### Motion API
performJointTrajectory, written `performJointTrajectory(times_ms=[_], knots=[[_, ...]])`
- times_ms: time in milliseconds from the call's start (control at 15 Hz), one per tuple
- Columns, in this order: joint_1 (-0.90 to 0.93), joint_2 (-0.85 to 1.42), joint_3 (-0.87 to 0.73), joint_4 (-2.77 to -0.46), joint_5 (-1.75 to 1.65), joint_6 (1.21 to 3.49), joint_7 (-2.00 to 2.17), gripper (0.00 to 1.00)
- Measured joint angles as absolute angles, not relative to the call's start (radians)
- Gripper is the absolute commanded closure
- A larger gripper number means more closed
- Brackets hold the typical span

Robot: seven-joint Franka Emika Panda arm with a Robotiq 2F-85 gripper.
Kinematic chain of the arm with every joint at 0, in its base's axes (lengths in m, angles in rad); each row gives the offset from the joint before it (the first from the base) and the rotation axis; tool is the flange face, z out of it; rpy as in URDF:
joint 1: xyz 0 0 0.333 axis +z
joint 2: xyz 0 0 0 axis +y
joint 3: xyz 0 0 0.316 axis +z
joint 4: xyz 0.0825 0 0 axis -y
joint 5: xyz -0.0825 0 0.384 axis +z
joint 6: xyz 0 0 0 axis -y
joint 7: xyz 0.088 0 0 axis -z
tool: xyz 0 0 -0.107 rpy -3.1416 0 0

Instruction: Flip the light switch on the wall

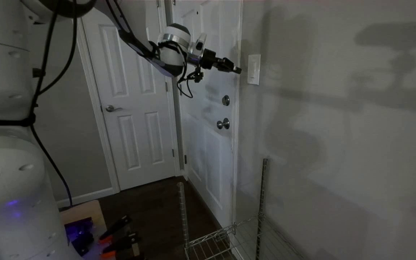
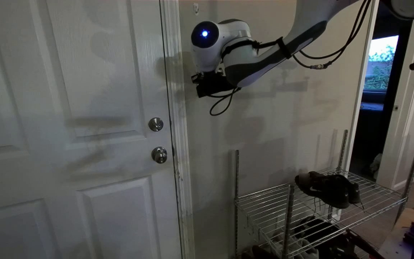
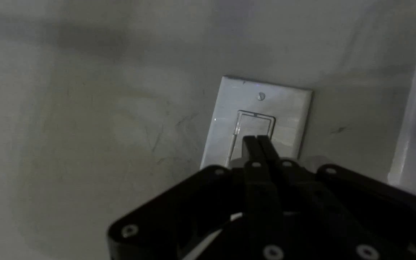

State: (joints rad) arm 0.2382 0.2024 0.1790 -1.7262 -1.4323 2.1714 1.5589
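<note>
1 gripper (image 3: 257, 137), its 2 fingers (image 3: 251, 148) together, stands just short of the light switch (image 1: 254, 69) on the wall (image 1: 352, 151); approach looks nearly done, next move likely calls for a straight push against 1 end of the rocker (image 3: 253, 125).

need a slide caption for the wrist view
Closed gripper in front of the light switch on the wall, hiding part of the switch.
</note>
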Motion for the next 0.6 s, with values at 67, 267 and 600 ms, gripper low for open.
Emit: performJointTrajectory(times_ms=[67, 267, 600], knots=[[0.236, 0.212, 0.176, -1.71, -1.432, 2.178, 1.559, 0.96], [0.236, 0.24, 0.169, -1.664, -1.432, 2.182, 1.559, 0.96], [0.236, 0.267, 0.159, -1.618, -1.431, 2.182, 1.559, 0.96]])
